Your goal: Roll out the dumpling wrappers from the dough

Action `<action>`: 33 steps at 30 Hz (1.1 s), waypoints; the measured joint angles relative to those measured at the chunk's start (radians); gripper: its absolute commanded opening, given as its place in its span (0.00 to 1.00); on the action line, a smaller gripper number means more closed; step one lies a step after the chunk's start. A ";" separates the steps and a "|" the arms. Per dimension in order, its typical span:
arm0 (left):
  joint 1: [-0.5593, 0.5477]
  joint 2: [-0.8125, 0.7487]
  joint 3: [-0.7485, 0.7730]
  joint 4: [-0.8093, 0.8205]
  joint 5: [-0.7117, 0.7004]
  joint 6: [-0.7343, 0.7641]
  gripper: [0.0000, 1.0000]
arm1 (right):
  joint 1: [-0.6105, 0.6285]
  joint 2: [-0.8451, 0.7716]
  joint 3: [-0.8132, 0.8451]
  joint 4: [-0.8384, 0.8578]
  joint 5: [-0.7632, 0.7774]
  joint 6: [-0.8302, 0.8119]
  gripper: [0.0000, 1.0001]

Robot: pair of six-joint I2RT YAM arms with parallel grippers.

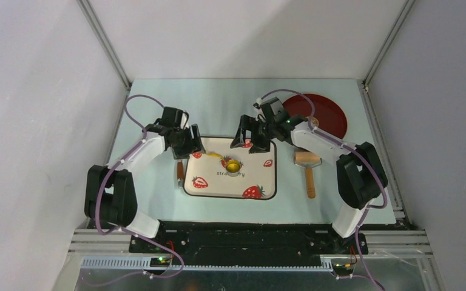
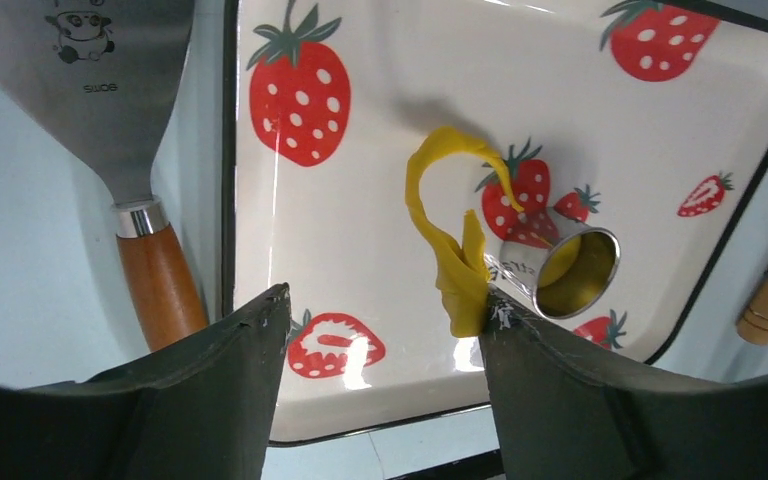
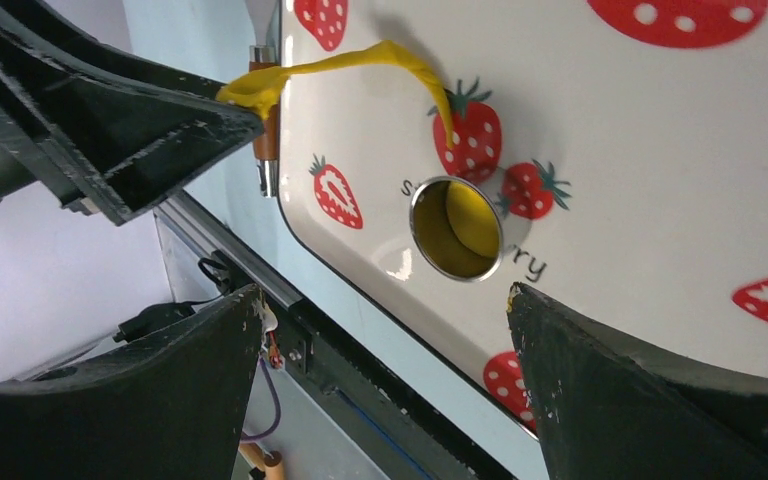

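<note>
A thin strip of yellow dough (image 2: 430,190) arcs above the strawberry-print tray (image 1: 261,182). One end clings to the right fingertip (image 2: 495,315) of my left gripper (image 2: 385,297), whose jaws stand wide apart. The other end runs down beside a small metal ring cutter (image 2: 570,272). More yellow dough sits inside that cutter (image 3: 457,228). My right gripper (image 3: 385,292) hangs open over the tray's far edge, above the cutter, with nothing between its fingers. The strip (image 3: 360,58) also shows in the right wrist view. No loose dumpling wrappers are in view.
A steel spatula with a wooden handle (image 2: 160,290) lies left of the tray. Right of the tray lies a wooden roller with a handle (image 1: 307,167). A dark red plate (image 1: 321,112) sits at the back right. Metal frame rails border the mat.
</note>
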 measured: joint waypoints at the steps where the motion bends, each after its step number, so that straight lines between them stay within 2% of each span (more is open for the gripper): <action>1: 0.000 0.005 0.000 -0.002 -0.006 0.003 0.75 | 0.007 0.013 0.017 0.000 -0.001 -0.003 0.95; 7: 0.000 0.119 0.008 -0.007 -0.024 0.011 0.82 | 0.033 0.060 0.059 -0.001 -0.002 -0.006 0.95; 10: -0.002 0.161 0.014 -0.017 -0.027 0.021 0.88 | 0.036 0.076 0.062 -0.001 -0.005 -0.010 0.95; 15: -0.010 0.162 0.024 -0.016 -0.026 0.060 0.96 | 0.025 0.106 0.062 0.023 -0.052 0.021 0.95; 22: 0.003 0.102 0.024 -0.020 -0.009 0.086 0.97 | 0.029 0.151 0.141 0.055 -0.085 0.095 0.94; 27: 0.043 0.090 0.039 -0.022 0.076 0.000 0.98 | 0.130 0.110 0.122 0.088 0.060 0.035 0.95; 33: 0.048 0.090 0.088 -0.023 0.190 -0.105 0.99 | 0.355 0.019 0.042 0.169 0.380 -0.124 0.95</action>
